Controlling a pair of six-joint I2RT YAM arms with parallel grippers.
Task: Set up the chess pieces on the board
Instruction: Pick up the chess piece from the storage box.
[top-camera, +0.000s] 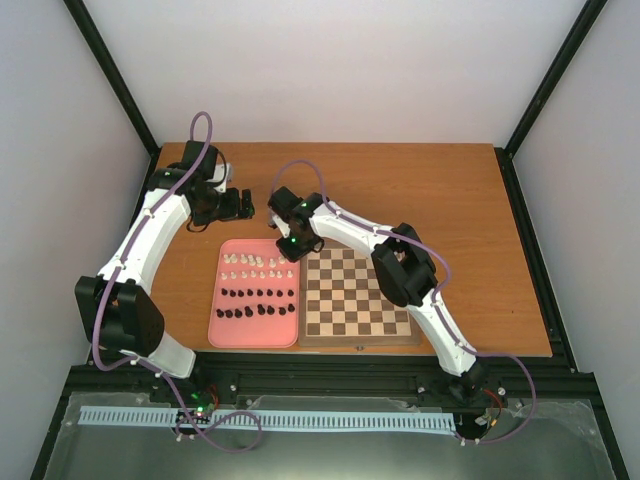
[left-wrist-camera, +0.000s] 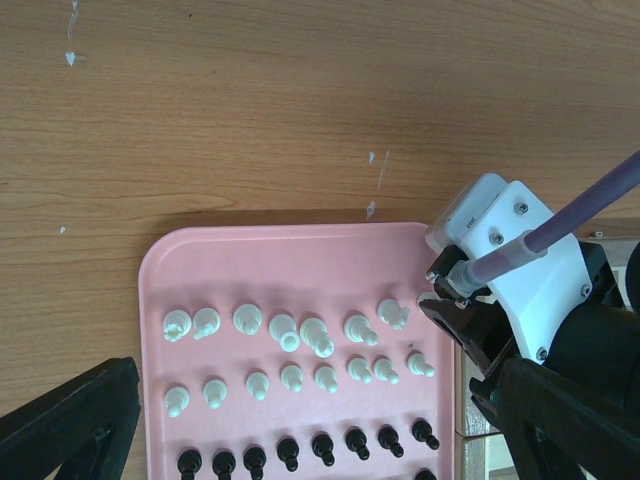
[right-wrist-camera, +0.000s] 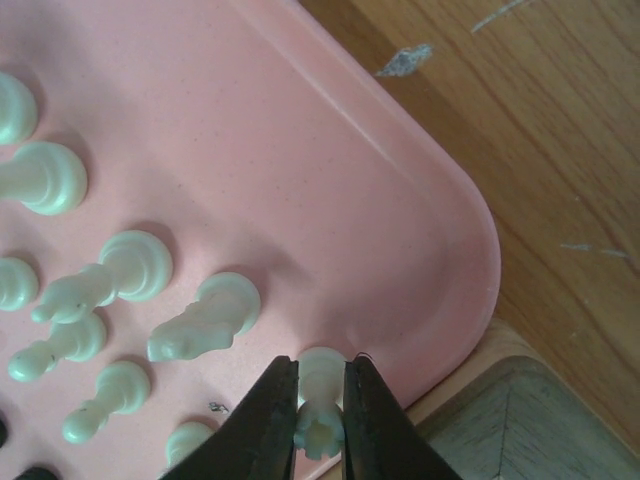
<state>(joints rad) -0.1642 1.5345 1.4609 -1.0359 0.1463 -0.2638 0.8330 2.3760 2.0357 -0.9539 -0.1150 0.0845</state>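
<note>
Right wrist view: we are seeing the right gripper with both fingers pinching a white rook, one finger on each side of its stem, the notched top nearest the camera. We cannot tell whether the rook is touching the surface under it. It is sitting at the rounded far right corner of the pink tray, just beside the tray's rim. The corner of the board is lying just past that rim.

Left wrist view: we are noting the left gripper with its fingers standing wide apart and holding nothing.

Top view: the left gripper is hanging over the wooden table just beyond the tray's far edge, well above the pieces. The white pieces are lying in two rows on the far half of the tray and the black pieces in two rows on the near half. The tray is lying left of the board, edge against edge.
</note>
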